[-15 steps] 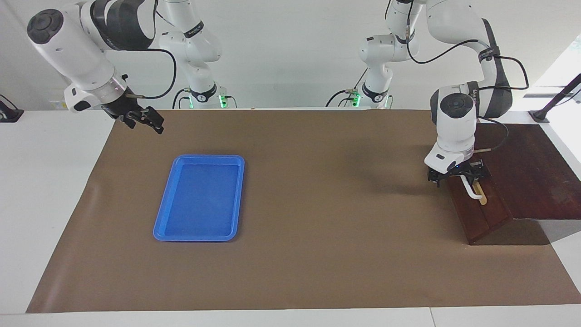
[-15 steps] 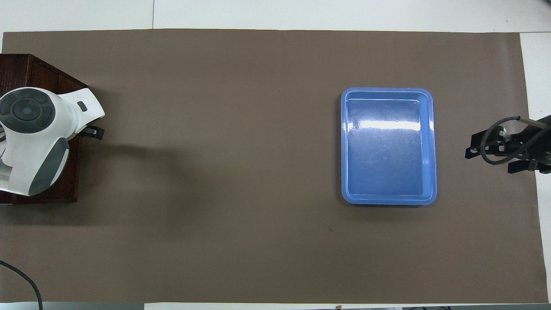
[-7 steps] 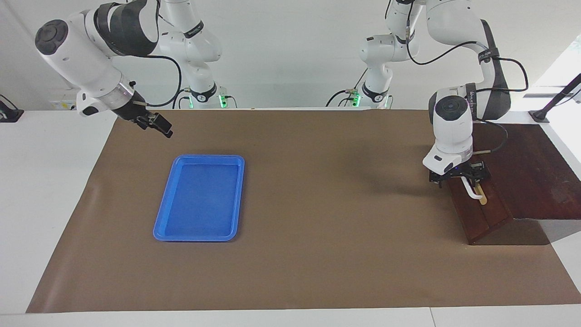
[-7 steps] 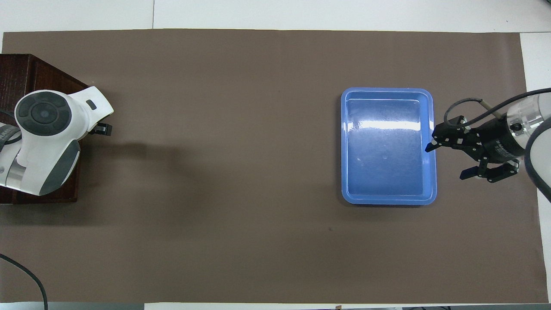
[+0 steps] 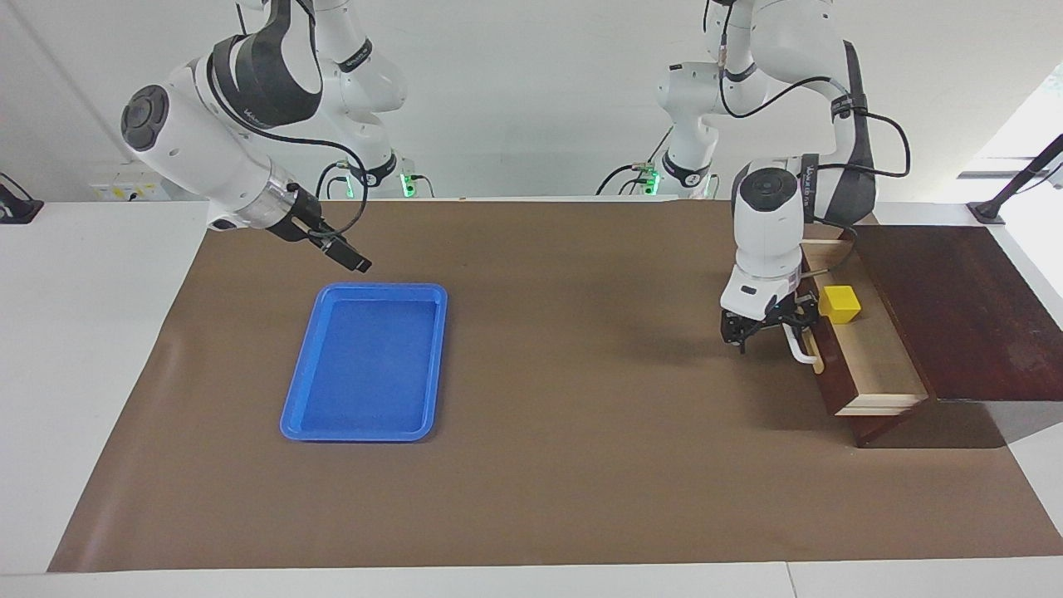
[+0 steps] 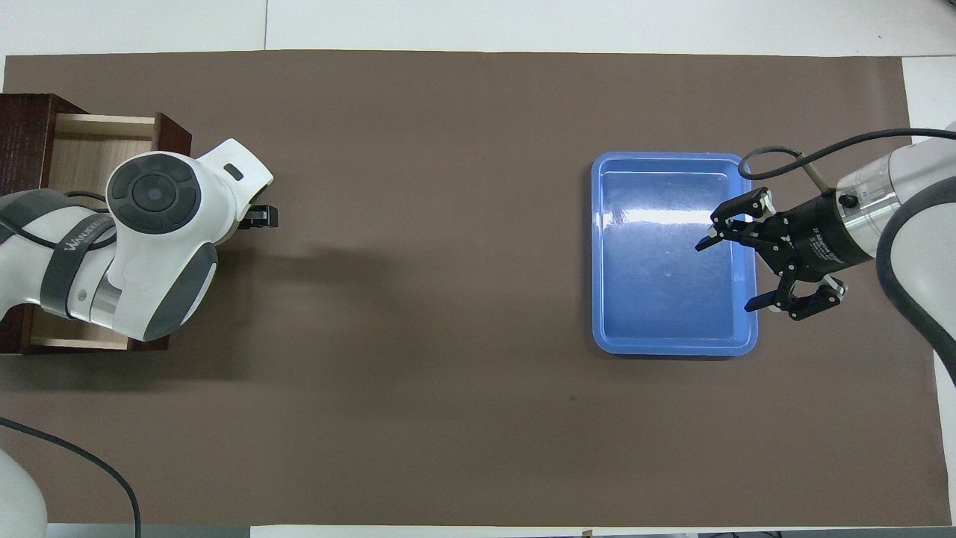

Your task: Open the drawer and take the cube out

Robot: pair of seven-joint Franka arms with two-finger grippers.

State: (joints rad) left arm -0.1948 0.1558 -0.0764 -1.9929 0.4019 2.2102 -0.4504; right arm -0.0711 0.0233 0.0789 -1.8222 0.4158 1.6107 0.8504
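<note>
The drawer [image 5: 882, 365] of the dark brown box [image 5: 955, 307] stands pulled out, its pale wood inside showing. The small yellow cube [image 5: 840, 304] lies in it, near the middle of its length, by the front panel. My left gripper [image 5: 768, 330] is open at the white bar handle [image 5: 800, 349] at the drawer's front. In the overhead view the left arm covers the cube and most of the drawer [image 6: 82, 149], and only the left gripper's tip [image 6: 261, 218] shows. My right gripper [image 5: 353, 259] is open and empty in the air over the edge of the blue tray [image 6: 736, 273].
The flat blue tray [image 5: 378, 288] lies empty on the brown mat toward the right arm's end of the table; it also shows in the overhead view [image 6: 672, 158]. The brown mat [image 5: 581, 432] covers the table between the tray and the box.
My left gripper has pulled the drawer out by its handle, and the yellow cube has come into sight. My right gripper has swung from the table's end to over the blue tray's edge.
</note>
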